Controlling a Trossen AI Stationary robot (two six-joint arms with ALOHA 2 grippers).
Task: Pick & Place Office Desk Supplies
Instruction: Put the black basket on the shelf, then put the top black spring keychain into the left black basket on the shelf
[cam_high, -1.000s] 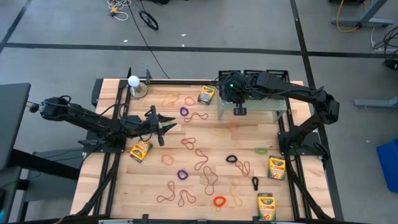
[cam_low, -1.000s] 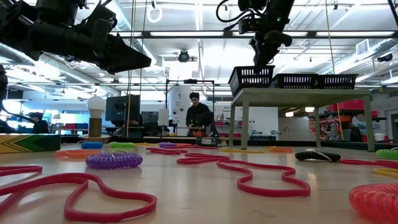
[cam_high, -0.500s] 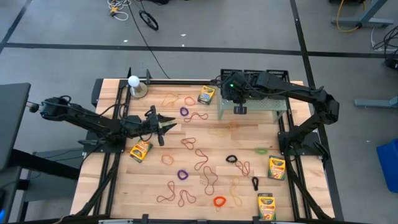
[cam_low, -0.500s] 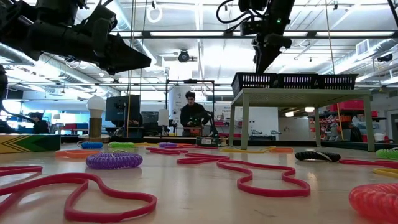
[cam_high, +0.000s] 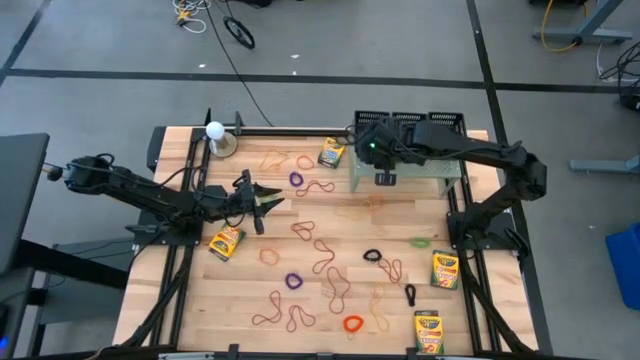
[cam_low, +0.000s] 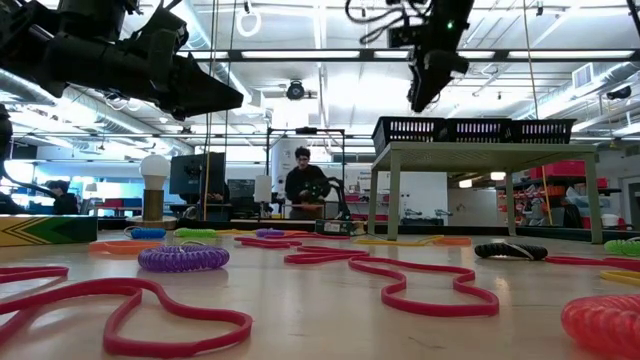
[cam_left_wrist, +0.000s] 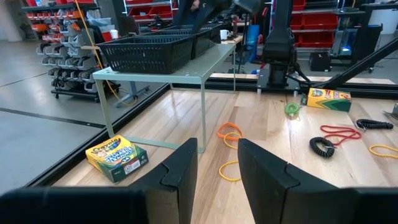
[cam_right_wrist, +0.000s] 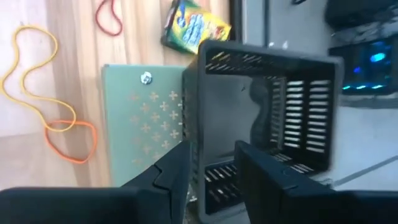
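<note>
Though the right gripper (cam_high: 383, 178) hangs over the black baskets (cam_high: 410, 122) on the pale green stand (cam_high: 400, 168), nearly all the sorting looks undone — the table (cam_high: 190, 300) is strewn with supplies. Its fingers stand a little apart with nothing between them in the right wrist view, which looks down into the nearest basket (cam_right_wrist: 267, 124) (whatever lies inside is too dim to name). The left gripper (cam_high: 268, 203) waits over the table's left side, fingers parted and empty.

Crayon boxes lie by the stand (cam_high: 331, 152), under the left arm (cam_high: 226, 242) and at the right edge (cam_high: 445, 269) (cam_high: 427, 331). Rubber-band loops (cam_high: 318, 254) sprawl across the middle, with a purple ring (cam_high: 294, 281), an orange ring (cam_high: 352, 323) and a black coil (cam_high: 373, 256) among them. My reading — barely begun, with perhaps one item dropped.
</note>
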